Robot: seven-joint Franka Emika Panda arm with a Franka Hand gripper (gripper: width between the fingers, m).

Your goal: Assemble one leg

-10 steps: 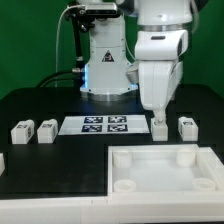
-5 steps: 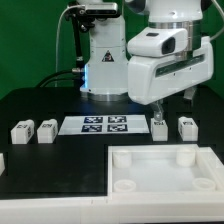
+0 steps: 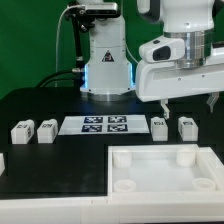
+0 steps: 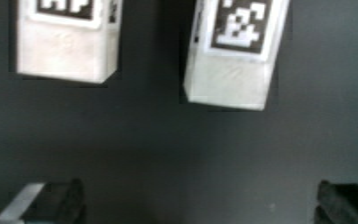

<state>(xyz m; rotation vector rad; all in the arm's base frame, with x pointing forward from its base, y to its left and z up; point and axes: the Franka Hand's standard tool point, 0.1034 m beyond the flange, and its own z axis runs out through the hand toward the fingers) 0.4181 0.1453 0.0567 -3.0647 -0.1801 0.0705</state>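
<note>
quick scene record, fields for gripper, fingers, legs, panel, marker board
gripper: gripper open, holding nothing, hovering above the right legs
fingers: fingers spread wide, touching no part
right legs: right legs side by side, apart, on the table, at the exterior view's right
left legs: left legs at the exterior view's left
panel: large white panel with round corner sockets, no leg fitted
marker board: marker board flat between the leg pairs

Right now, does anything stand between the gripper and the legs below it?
Nothing visible does. The open gripper hangs above one leg and the neighbouring leg, with only empty air between.
</note>
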